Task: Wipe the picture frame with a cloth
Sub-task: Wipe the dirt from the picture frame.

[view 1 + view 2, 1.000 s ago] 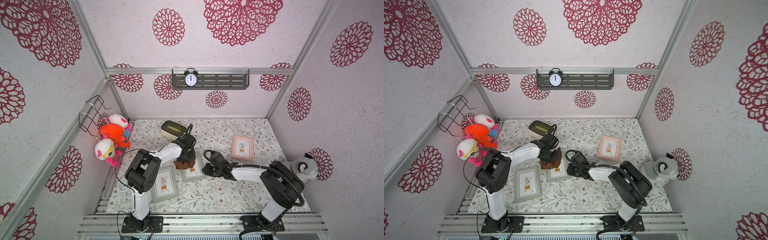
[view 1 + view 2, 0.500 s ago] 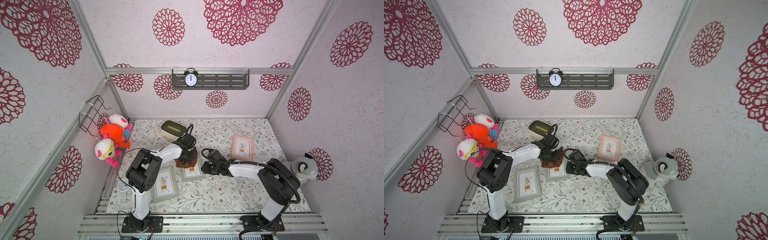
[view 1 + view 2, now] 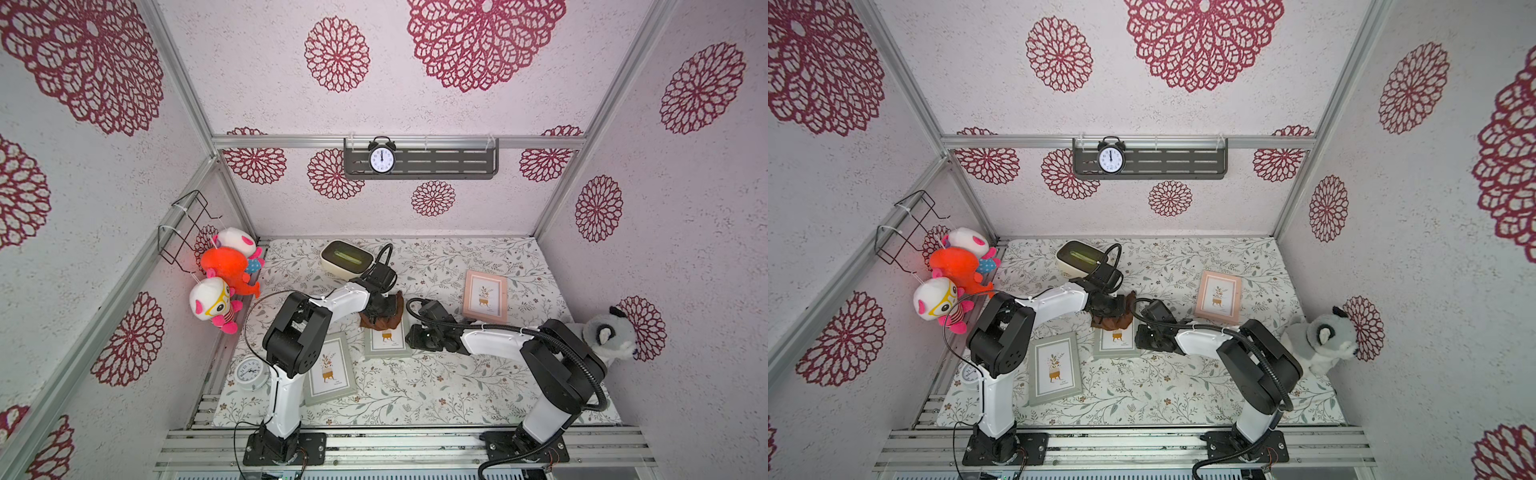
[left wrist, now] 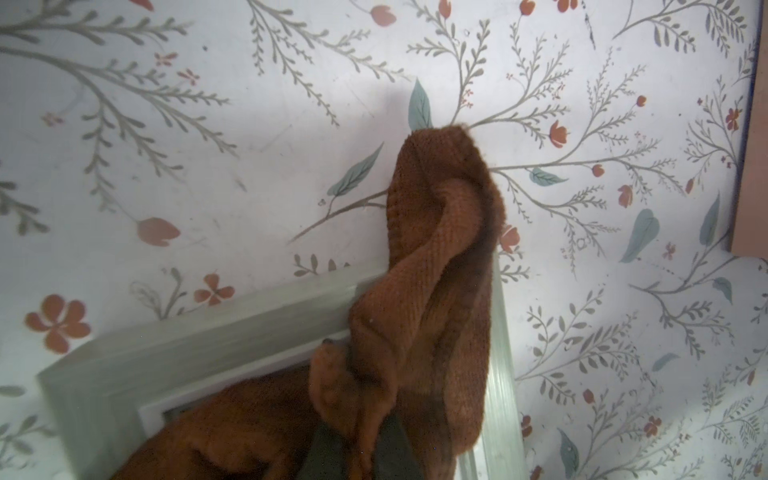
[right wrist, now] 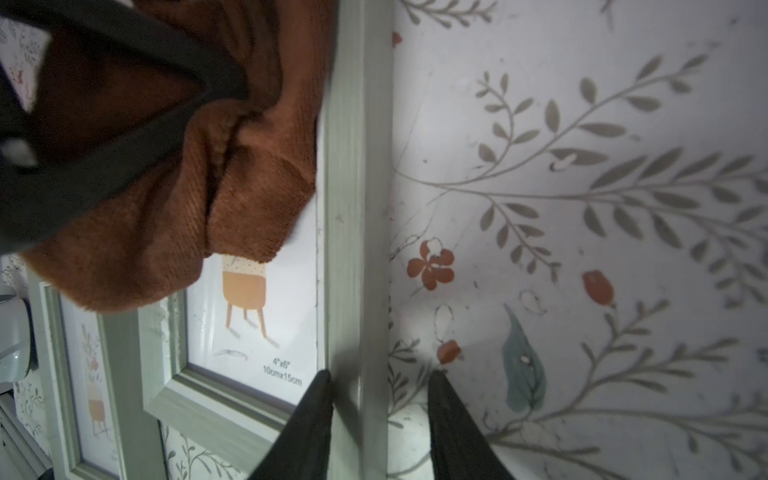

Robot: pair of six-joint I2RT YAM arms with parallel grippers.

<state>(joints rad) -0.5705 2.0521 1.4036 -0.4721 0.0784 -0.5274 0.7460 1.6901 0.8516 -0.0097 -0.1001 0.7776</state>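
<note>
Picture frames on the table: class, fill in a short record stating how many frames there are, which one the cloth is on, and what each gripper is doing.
frames: three, lying flat
frame under the cloth: middle green frame
other frames: second green frame; pink frame
cloth: rust-brown, bunched over the middle green frame's far end
left gripper: shut on the cloth
right gripper: open, fingers either side of that frame's side rail, not clamping it
</note>
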